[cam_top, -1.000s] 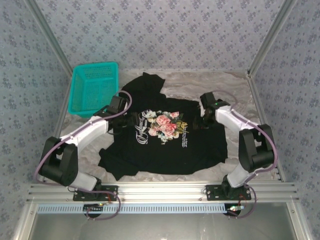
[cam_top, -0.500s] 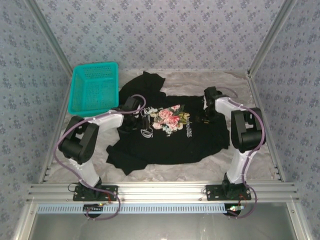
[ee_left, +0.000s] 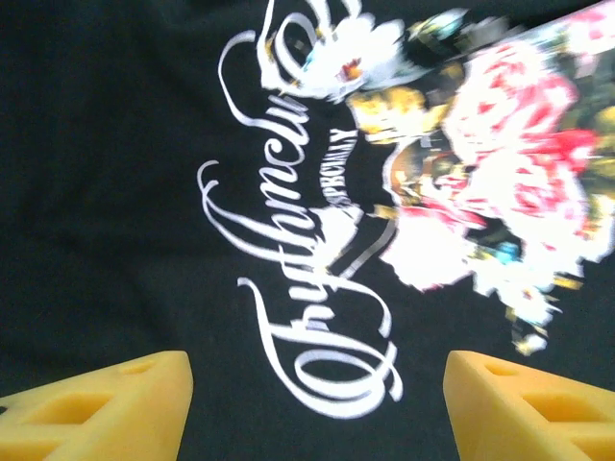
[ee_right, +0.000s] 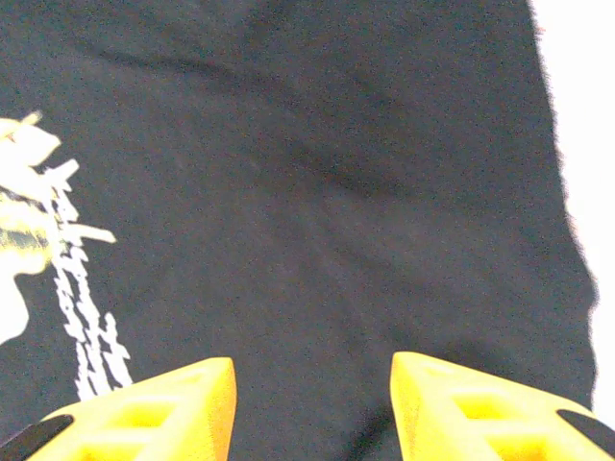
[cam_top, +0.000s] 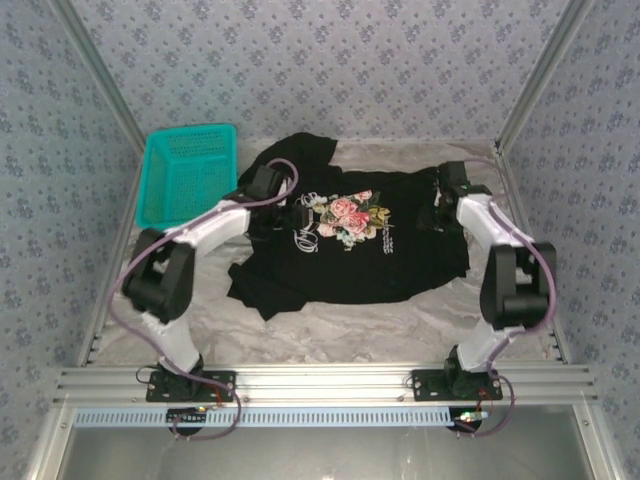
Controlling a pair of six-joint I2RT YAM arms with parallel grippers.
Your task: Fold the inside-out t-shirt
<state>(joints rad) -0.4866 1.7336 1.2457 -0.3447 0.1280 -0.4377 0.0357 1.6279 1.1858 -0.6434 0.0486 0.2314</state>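
Though the inside-out t-shirt (cam_top: 350,265) has its name, it lies with its print facing up, spread over the far half of the table (cam_top: 340,330). One lobe of black cloth reaches toward the far edge and a rumpled corner points to the near-left. Its right side runs close to the table's right edge. A teal mesh basket (cam_top: 192,130) sits in the far-left corner, just beside the shirt's left shoulder area.

The graphic (cam_top: 345,212) shows pink and white roses. In the left wrist view, large white script lettering (ee_left: 307,288) curls beside the flowers, too ornate and blurred to read with confidence. A short band of small capitals runs alongside it and seems to end in "CIALLY". In the right wrist view, a few lines of small white text (ee_right: 91,317) sit at the left, and they are too fine to make out.

The left gripper (cam_top: 292,215) hangs over the shirt's left part at the script. Its yellow fingers (ee_left: 106,403) stand wide apart, with only printed cloth seen between them. The right gripper (cam_top: 440,210) sits over the shirt's right side, near its edge. Its yellow fingers (ee_right: 144,413) are parted by a narrower gap, with plain black fabric below and nothing caught between them. Whether either pair of fingertips touches the cloth cannot be told.
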